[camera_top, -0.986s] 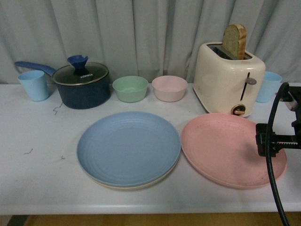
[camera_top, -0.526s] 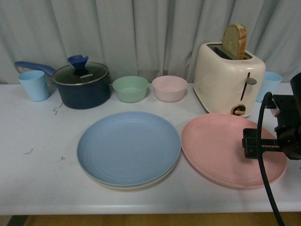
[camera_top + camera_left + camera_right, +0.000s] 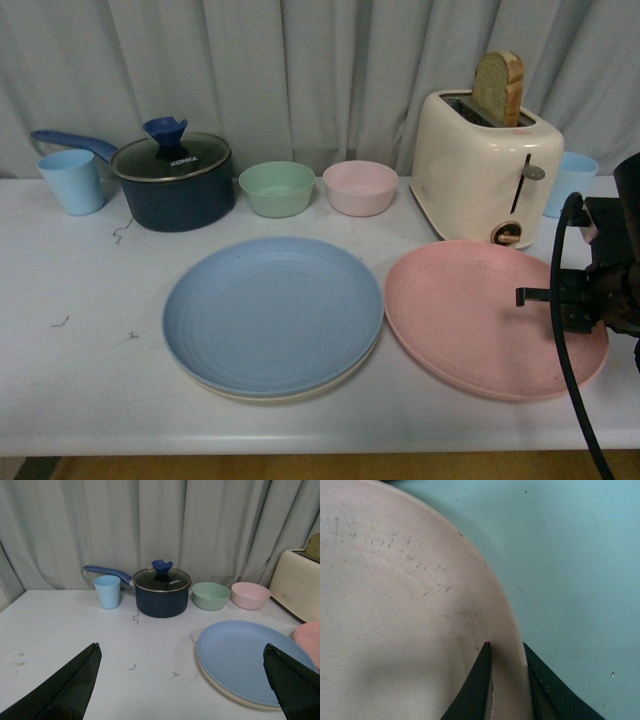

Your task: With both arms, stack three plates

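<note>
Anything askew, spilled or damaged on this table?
Nothing spilled or broken. Small dark wire-like scraps litter the white table near the lidded dark blue pot, and the speckled pink plate shows fine scuff marks.

The left claw (image 3: 182,680) hangs above the white bench (image 3: 60,645) with its two black tips spread wide apart and nothing between them. Ahead to the right a blue plate (image 3: 250,657) lies on a cream plate (image 3: 227,696); a pink plate's (image 3: 309,639) edge shows beside them. Along the far curtain stand a blue cup (image 3: 107,591), a lidded dark pot (image 3: 162,593), a green bowl (image 3: 210,595), a pink bowl (image 3: 250,595) and a cream toaster (image 3: 299,584).
</note>
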